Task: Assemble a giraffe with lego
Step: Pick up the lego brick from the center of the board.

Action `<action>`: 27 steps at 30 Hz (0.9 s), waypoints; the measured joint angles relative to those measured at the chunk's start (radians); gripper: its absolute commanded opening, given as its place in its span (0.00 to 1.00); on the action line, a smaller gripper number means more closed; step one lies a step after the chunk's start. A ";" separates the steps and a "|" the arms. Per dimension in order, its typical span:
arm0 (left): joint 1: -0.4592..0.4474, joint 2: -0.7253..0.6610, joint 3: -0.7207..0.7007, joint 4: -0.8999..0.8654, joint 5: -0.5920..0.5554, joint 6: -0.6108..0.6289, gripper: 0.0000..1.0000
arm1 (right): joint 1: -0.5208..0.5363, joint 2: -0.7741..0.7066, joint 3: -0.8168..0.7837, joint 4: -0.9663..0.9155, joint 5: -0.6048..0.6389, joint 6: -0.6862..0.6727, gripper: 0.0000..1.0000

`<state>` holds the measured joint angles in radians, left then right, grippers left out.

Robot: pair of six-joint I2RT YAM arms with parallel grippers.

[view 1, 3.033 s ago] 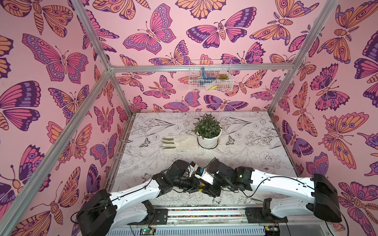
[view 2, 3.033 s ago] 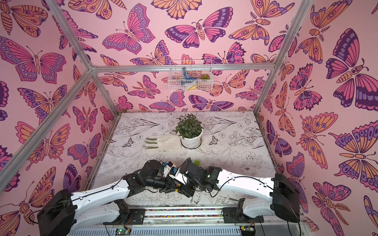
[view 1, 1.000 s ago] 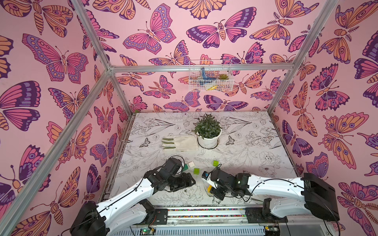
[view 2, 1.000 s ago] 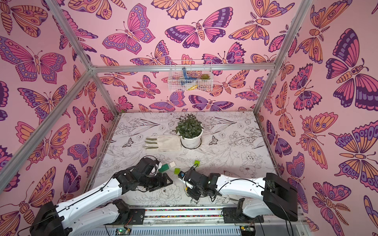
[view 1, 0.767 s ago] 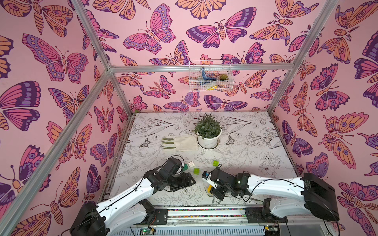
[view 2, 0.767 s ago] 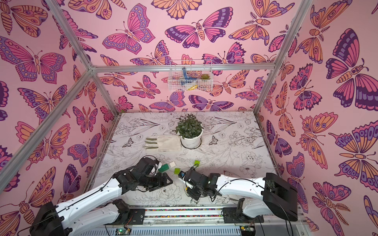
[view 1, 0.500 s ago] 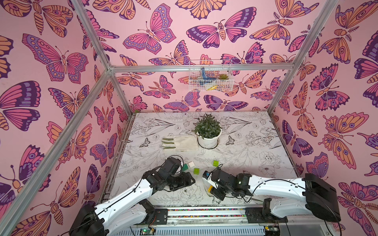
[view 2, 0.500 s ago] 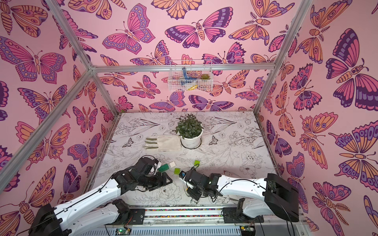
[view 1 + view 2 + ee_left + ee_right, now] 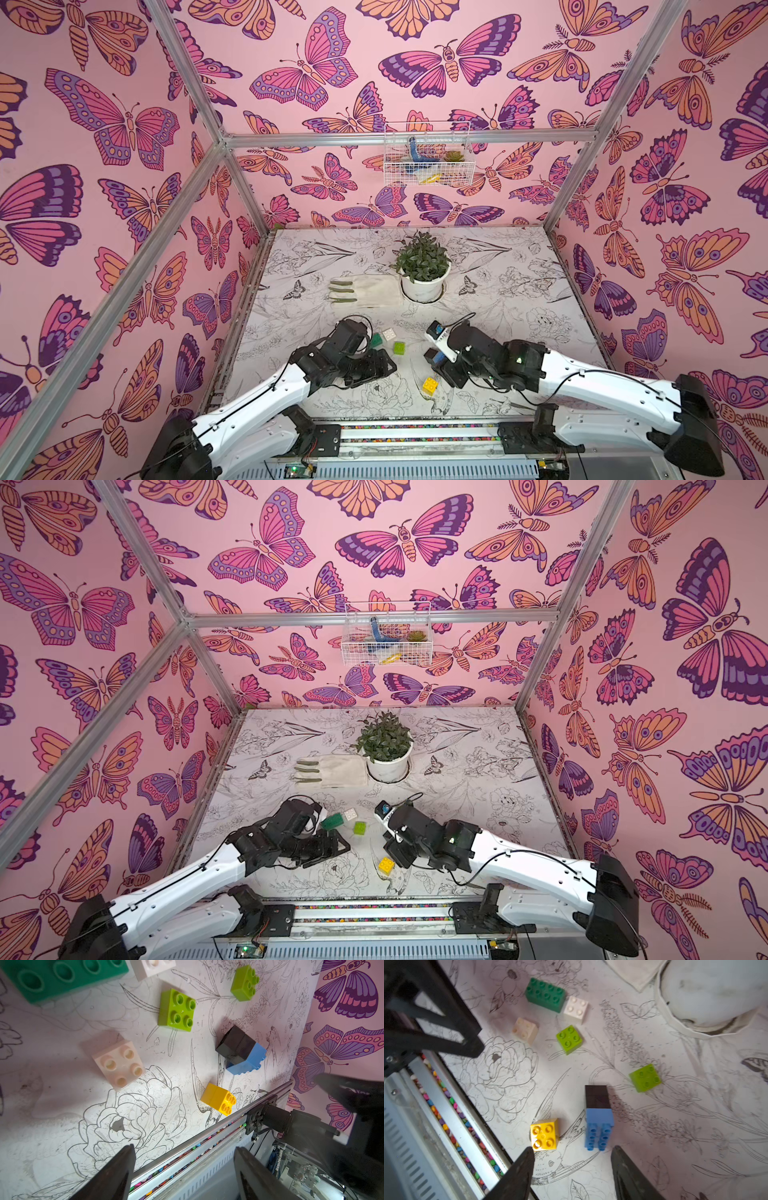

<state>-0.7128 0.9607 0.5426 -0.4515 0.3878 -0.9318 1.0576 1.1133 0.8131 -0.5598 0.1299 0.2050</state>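
Hovering low, the right gripper [image 9: 572, 1147] had its jaws apart, empty | blue-and-black lego stack [image 9: 598, 1113] lay sideways on the tabletop [image 9: 654, 1147] just ahead | left gripper [image 9: 184, 1147] had jaws apart, empty too.

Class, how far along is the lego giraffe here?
Done: black bricks are joined to the blue brick, lying on its side. In hand: nothing; left hand and right hand are open, empty. Left: the yellow brick, two lime bricks, two white bricks and the dark green brick sit loose.
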 measured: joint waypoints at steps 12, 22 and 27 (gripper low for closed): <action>0.001 -0.014 0.000 0.011 0.000 -0.001 0.81 | -0.031 0.217 0.040 -0.119 0.031 -0.023 0.64; 0.010 -0.024 0.000 0.012 0.000 -0.004 0.81 | -0.047 0.303 0.046 -0.086 0.018 -0.035 0.61; 0.015 -0.029 0.000 0.011 0.000 -0.004 0.81 | -0.055 0.352 0.055 -0.058 0.003 -0.050 0.59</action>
<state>-0.6975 0.9314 0.5423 -0.4400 0.3882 -0.9360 1.0031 1.4651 0.8677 -0.6174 0.1326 0.1555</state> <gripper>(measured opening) 0.806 0.598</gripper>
